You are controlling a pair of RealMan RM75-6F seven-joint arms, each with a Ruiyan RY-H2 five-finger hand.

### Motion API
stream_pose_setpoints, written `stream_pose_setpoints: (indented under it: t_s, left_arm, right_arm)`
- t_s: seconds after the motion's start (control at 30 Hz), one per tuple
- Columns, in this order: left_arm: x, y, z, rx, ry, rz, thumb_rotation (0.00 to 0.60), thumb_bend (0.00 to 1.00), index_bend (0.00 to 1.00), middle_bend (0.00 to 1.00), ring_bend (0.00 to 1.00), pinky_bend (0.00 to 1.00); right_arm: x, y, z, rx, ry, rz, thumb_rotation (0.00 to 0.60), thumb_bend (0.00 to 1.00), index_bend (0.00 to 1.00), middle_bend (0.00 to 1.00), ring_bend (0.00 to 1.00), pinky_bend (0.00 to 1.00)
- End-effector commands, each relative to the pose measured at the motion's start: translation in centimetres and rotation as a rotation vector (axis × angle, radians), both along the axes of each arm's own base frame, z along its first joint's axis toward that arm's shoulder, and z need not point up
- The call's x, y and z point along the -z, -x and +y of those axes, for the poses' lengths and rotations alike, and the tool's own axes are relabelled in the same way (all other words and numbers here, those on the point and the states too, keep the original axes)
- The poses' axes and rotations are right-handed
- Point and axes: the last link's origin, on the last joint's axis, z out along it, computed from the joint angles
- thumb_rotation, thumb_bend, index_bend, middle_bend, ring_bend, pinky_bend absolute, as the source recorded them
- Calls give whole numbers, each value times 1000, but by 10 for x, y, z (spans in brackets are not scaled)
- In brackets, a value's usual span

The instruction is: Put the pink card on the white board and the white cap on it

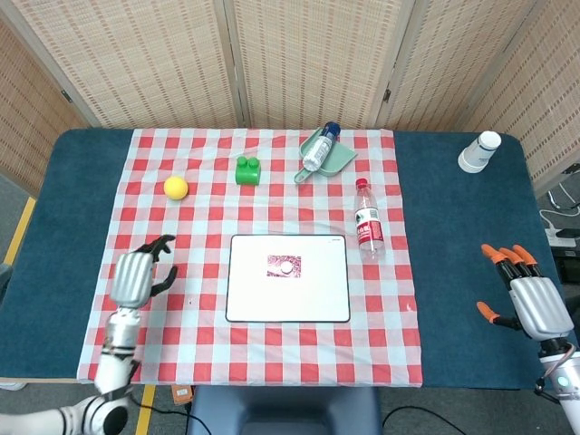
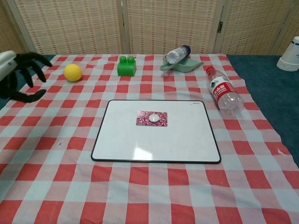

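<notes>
The pink card [image 1: 284, 265] [image 2: 152, 118] lies flat on the white board [image 1: 317, 299] [image 2: 187, 140], in its upper middle. The small white cap [image 1: 286, 267] [image 2: 153, 118] sits on top of the card. My left hand [image 1: 136, 276] [image 2: 16, 74] hovers over the checked cloth well left of the board, fingers spread and holding nothing. My right hand [image 1: 528, 301] is far to the right above the blue table, orange fingertips apart and empty; only the head view shows it.
A yellow ball [image 1: 176, 188] [image 2: 73, 72], a green block [image 1: 247, 169] [image 2: 126, 66] and a green dustpan [image 1: 331, 154] holding a bottle lie behind the board. A water bottle [image 1: 367, 219] [image 2: 222, 89] lies right of it. Stacked paper cups [image 1: 478, 151] stand at the far right.
</notes>
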Motion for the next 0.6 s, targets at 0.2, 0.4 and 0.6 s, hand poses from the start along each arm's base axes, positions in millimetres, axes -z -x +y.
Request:
stream_pose_setpoints:
  t_s: [0.2, 0.4, 0.6]
  left_arm:
    - [-41, 131, -86, -121, 146, 293, 600, 228, 0, 0, 0, 66]
    - [-44, 130, -93, -102, 136, 192, 600, 225, 0, 0, 0, 56]
    - [-44, 113, -94, -37, 139, 162, 600, 236, 0, 0, 0, 57]
  right_arm:
    - [12, -3, -1, -14, -8, 33, 600, 213, 30, 143, 6, 72]
    - [12, -5, 0, -34, 26, 31, 600, 212, 27, 142, 1, 72]
    - [10, -5, 1, -33, 33, 30, 600, 211, 19, 140, 0, 72]
